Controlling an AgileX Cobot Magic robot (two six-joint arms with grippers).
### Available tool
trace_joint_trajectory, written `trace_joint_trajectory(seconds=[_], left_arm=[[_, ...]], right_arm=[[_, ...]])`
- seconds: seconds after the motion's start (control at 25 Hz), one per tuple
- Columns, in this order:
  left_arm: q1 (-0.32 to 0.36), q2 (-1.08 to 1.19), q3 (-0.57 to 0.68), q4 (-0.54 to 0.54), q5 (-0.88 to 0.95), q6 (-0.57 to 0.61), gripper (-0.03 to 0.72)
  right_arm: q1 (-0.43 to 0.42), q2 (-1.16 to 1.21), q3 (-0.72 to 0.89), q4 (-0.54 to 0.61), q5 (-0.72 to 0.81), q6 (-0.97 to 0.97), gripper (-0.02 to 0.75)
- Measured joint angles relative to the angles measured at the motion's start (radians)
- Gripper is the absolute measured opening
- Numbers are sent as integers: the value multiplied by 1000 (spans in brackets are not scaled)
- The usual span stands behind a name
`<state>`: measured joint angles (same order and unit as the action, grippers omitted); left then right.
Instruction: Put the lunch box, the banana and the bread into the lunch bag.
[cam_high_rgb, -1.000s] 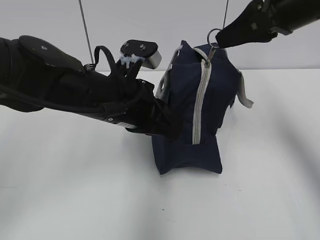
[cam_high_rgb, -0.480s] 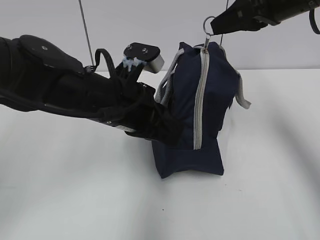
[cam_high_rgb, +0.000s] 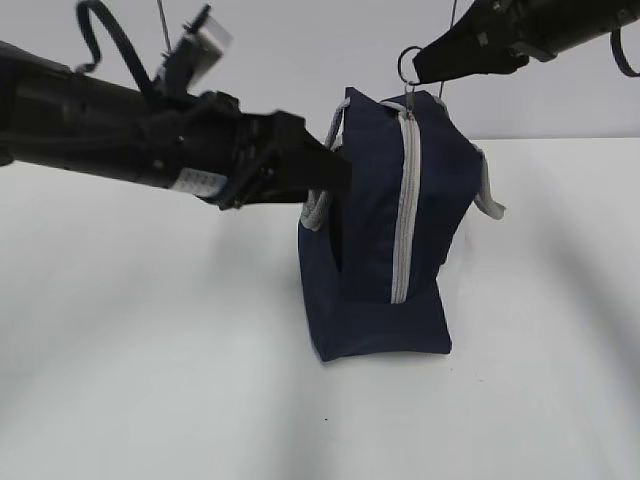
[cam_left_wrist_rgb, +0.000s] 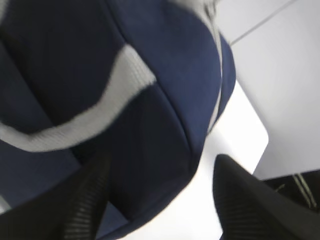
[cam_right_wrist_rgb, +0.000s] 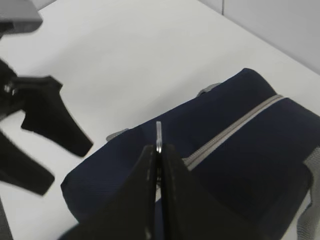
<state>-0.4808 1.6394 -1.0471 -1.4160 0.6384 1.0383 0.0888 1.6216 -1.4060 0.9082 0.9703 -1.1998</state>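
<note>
**Lunch bag held by its zipper ring, left claw spread beside it**

Exterior view: The lunch bag (cam_high_rgb: 385, 230) stands upright near the middle of the white surface (cam_high_rgb: 150, 380), zipper (cam_high_rgb: 404, 210) shut along its visible face. The right claw (cam_high_rgb: 425, 68) is closed on the ring pull (cam_high_rgb: 408, 62) at the top of the bag. The left claw (cam_high_rgb: 335, 175) sits against the bag's left side, by a grey strap handle (cam_high_rgb: 318, 212); its opening cannot be judged here.

Left wrist view: Both fingers (cam_left_wrist_rgb: 85, 200) of the left claw stand well apart with nothing between them; navy fabric and the grey strap (cam_left_wrist_rgb: 100, 107) lie just beyond.

Right wrist view: The right claw's fingers (cam_right_wrist_rgb: 167, 200) are pressed together on the thin metal ring (cam_right_wrist_rgb: 158, 136).

Risk: With the left claw not gripping, any pull on the ring would likely lift or tip the unbraced bag instead of moving the slider. The ring could also slip from the narrow pinch.

Hidden: The lunch box, banana and bread appear in no view; whether they are inside the bag cannot be told. The left wrist view is blurred.
</note>
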Motion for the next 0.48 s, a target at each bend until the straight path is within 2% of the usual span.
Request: trace_joint_trajectory(seconds=[0.12,0.48], left_arm=[[44,-30,0,-64,13,-30,458],[48,-4,0,-137,10,-60,463]], right_arm=[[0,28,-1,26,57,-34,-16],[0,48,-3,53,97,-79,-16]])
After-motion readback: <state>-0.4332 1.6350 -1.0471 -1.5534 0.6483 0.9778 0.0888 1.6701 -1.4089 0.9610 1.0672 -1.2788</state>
